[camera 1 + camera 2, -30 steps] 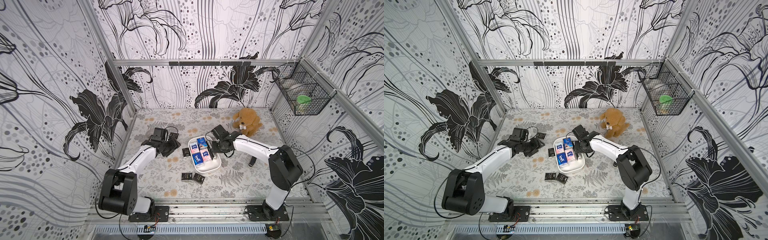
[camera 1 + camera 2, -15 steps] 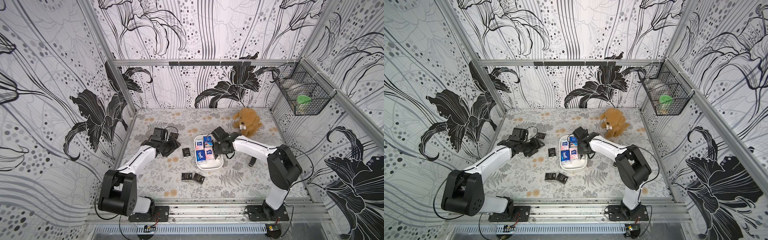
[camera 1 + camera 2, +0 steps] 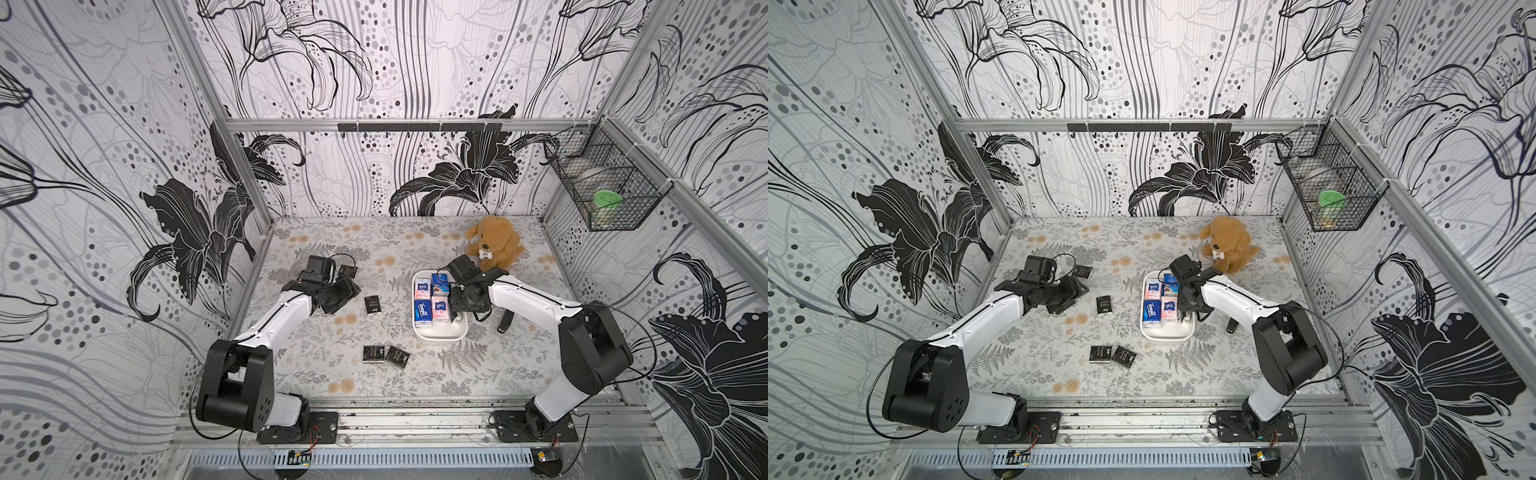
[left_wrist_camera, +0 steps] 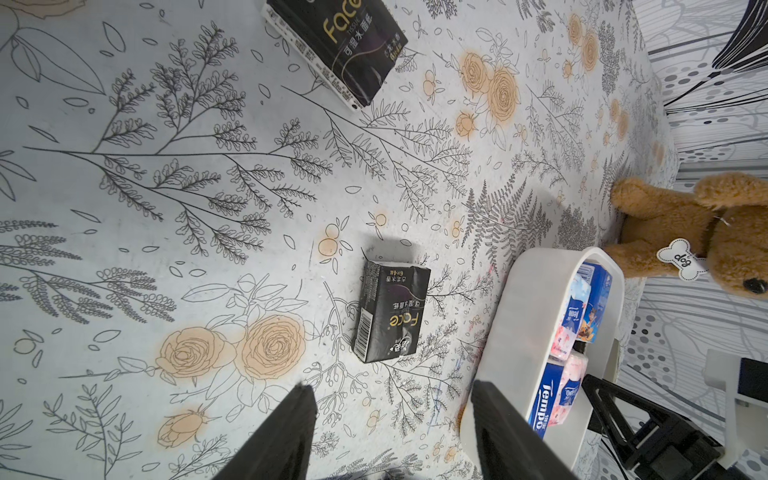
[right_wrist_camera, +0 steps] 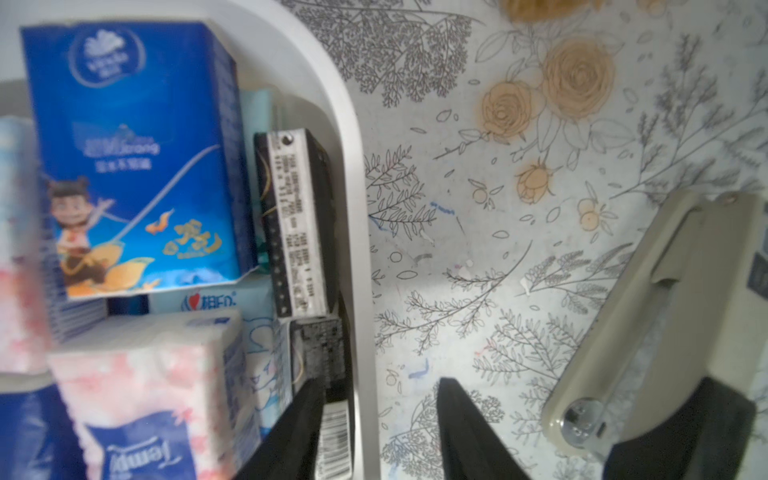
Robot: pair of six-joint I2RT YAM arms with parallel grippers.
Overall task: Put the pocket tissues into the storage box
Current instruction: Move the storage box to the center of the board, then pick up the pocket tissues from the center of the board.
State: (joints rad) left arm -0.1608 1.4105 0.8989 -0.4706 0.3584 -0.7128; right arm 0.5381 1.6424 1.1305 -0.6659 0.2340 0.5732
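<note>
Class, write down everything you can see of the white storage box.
The storage box is a shallow white tray, plastic-looking, oblong with rounded corners and a low wall. It sits flat on the floral table, near its middle. Pocket tissues in blue, pink-white and black fill its far part; the near end is bare. The right claw straddles its wall, one finger inside, one outside.
</note>
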